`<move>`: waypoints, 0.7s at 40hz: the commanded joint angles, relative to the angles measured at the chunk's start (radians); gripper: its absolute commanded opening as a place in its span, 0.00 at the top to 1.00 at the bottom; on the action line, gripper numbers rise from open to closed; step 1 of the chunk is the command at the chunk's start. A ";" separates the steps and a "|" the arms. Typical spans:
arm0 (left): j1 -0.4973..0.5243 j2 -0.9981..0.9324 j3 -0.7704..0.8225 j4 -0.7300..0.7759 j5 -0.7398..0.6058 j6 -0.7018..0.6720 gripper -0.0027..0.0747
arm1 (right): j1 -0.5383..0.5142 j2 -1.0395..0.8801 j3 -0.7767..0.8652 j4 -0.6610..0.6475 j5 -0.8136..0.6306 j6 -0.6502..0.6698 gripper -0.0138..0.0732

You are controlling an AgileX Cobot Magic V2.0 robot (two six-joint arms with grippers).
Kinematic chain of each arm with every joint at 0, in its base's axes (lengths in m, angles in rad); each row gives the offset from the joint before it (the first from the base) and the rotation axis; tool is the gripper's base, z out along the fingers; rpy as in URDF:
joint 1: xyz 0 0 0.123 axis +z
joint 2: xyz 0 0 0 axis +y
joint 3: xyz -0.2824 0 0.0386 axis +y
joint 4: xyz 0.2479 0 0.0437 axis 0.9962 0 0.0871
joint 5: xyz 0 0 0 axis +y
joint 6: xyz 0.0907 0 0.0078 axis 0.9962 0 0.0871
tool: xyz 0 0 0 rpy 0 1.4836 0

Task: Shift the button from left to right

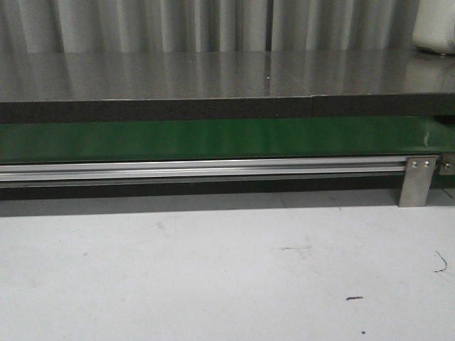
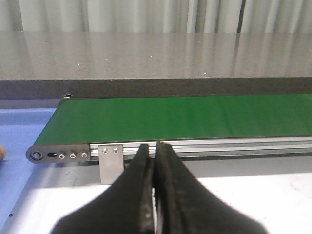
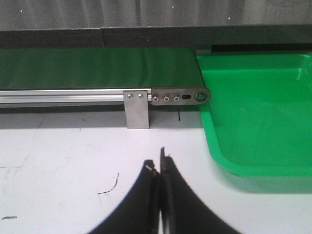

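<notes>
Hovering over the white tabletop (image 1: pixel 213 277), left gripper (image 2: pixel 155 161) and right gripper (image 3: pixel 160 168) both show jaws pressed together on nothing, green conveyor belt (image 2: pixel 185 117) just beyond each, green tray (image 3: pixel 263 112) beside the right jaws past the belt's end, button not discernible in any view.

One green conveyor belt (image 1: pixel 213 140), one green tray (image 3: pixel 258 112), two metal brackets (image 1: pixel 416 181), two grippers (image 2: pixel 155 148)

A green conveyor belt (image 1: pixel 213 138) runs across the white table (image 1: pixel 213 277) on an aluminium rail (image 1: pixel 199 169) with steel brackets (image 1: pixel 416 181). A green plastic tray (image 3: pixel 258 112) sits just beside its right end, a blue surface (image 2: pixel 19 126) by its left.
</notes>
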 commanded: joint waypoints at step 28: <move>-0.008 0.266 -0.433 0.079 -0.043 0.004 0.99 | -0.003 0.262 -0.528 -0.004 -0.004 -0.008 0.92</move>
